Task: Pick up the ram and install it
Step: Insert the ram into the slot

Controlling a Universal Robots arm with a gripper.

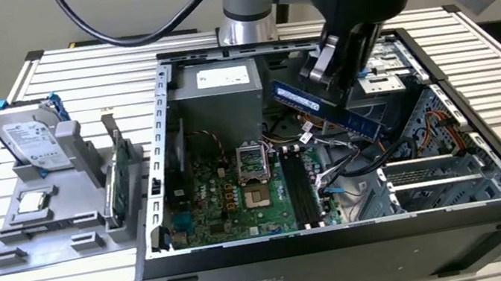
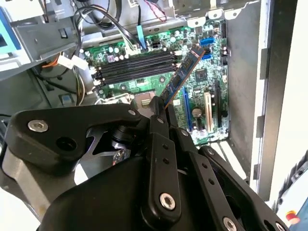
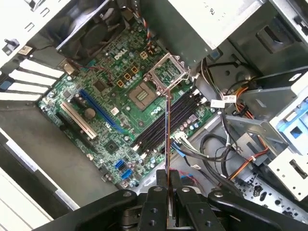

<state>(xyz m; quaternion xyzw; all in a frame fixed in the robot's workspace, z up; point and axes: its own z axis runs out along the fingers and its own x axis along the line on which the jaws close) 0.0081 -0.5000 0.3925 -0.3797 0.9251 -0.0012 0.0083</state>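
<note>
My gripper (image 1: 330, 81) is shut on the ram (image 1: 326, 106), a long thin dark blue stick with bluish labels, and holds it tilted in the air above the open computer case (image 1: 154, 201). In the second wrist view the ram (image 2: 180, 79) juts out from the fingers (image 2: 159, 115) over the green motherboard (image 2: 202, 91). Seen edge-on in the first wrist view, the ram (image 3: 167, 139) hangs above the black memory slots (image 3: 166, 122). In the exterior view those slots (image 1: 300, 185) lie lower, toward the case's front.
A grey fixture (image 1: 42, 219) at the exterior view's left holds a hard drive in a blue frame (image 1: 29, 138) and a green expansion card (image 1: 114, 173). Inside the case are the power supply (image 1: 218, 93), the processor socket (image 1: 251, 161), loose cables (image 1: 355, 161) and a drive cage (image 1: 443, 178).
</note>
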